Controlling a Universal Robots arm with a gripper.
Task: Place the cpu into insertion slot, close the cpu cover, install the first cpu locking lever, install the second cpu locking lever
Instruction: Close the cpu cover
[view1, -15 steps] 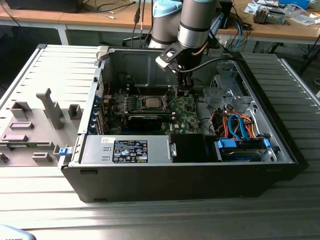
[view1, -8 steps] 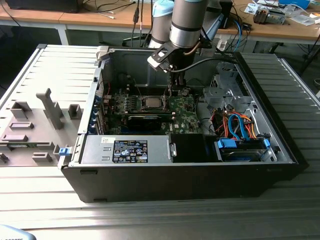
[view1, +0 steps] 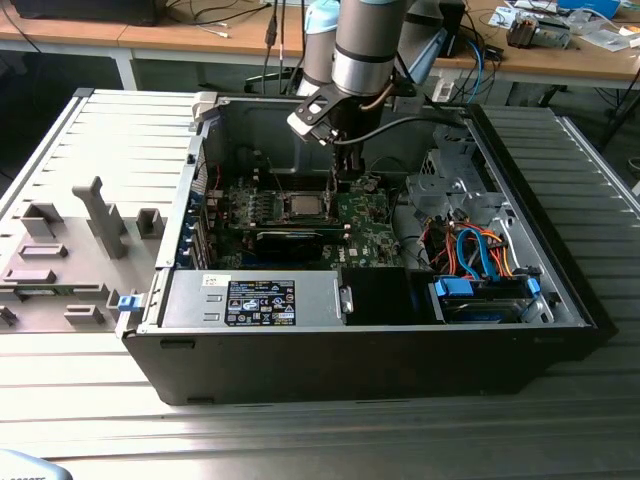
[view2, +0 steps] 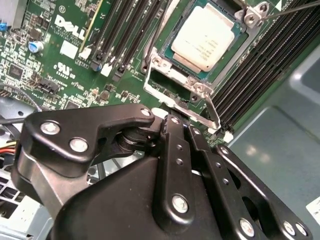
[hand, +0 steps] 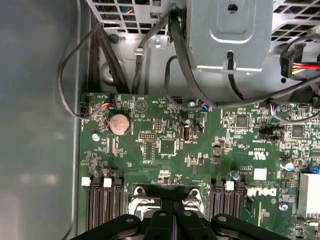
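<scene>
The cpu (view2: 207, 36) lies flat in the insertion slot (view2: 176, 56), its silver-grey top facing up. The cpu cover (view2: 197, 86) stands open beside the chip as a silvery frame. Thin wire locking levers (view2: 149, 52) run along the socket's sides, and one bent wire end (view2: 214, 109) sits right by my fingers. My gripper (view2: 178, 120) hangs over the socket's edge with its two black fingers (hand: 162, 220) pressed together. No wire is pinched between them. In the exterior view the gripper (view1: 345, 172) points straight down just beyond the cpu (view1: 305, 207).
The open computer case (view1: 300, 350) lies on a slatted metal table. Long black memory slots (view2: 125, 30) flank the socket. A black card (view1: 290, 238) sits in front of it. Drive cage (hand: 227, 35), loose black cables (hand: 115, 60) and coloured cables (view1: 480, 255) crowd the exterior view's right.
</scene>
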